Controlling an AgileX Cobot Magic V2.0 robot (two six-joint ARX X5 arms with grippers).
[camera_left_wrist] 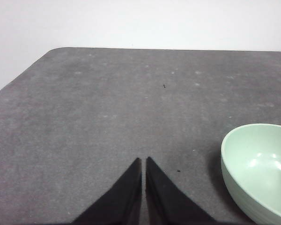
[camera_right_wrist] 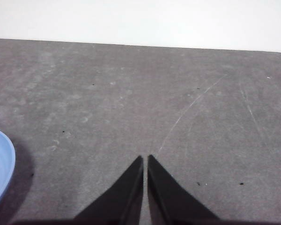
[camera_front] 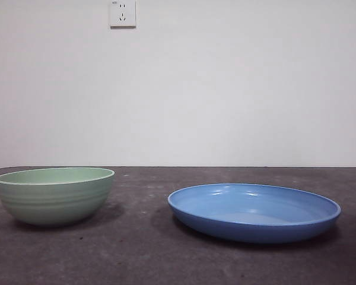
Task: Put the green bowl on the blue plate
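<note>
One green bowl (camera_front: 54, 195) sat on the table (camera_front: 142, 249), well apart from one blue plate (camera_front: 254, 211). Front view showed neither arm; wrist views showed left hand (camera_left_wrist: 144, 160) and right hand (camera_right_wrist: 145, 157) clenched, empty.

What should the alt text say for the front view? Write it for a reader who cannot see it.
A pale green ridged bowl stands apart from a wide, shallow blue plate on a dark grey table, both empty. Behind them is a plain white wall with a power socket; no robot arm shows.
</note>
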